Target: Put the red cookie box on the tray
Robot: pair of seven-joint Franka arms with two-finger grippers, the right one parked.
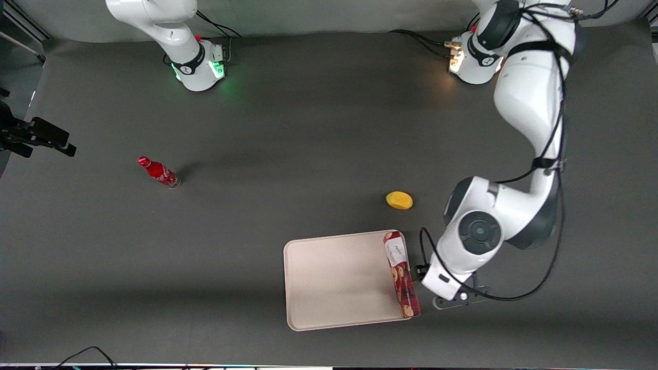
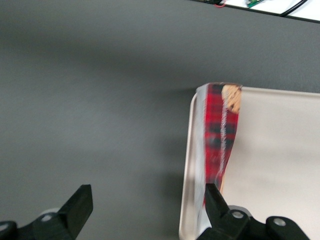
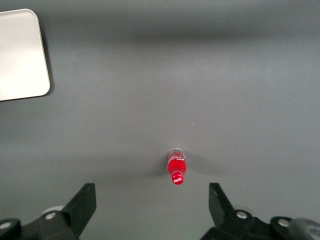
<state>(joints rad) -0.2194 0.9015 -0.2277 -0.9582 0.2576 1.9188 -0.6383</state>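
Tray and red cookie box, nearest the front camera; gripper beside them.

We record the red cookie box lying along the tray's edge toward the working arm's end of the table, its white label patch at the end farther from the front camera. We find the gripper spread wide, holding nothing; one dark fingertip sits at the box's tartan side, and whether it touches we cannot tell, while the other fingertip hangs over bare grey table. Also listed: a yellow object farther from the camera than the tray, and a small red bottle toward the parked arm's end.
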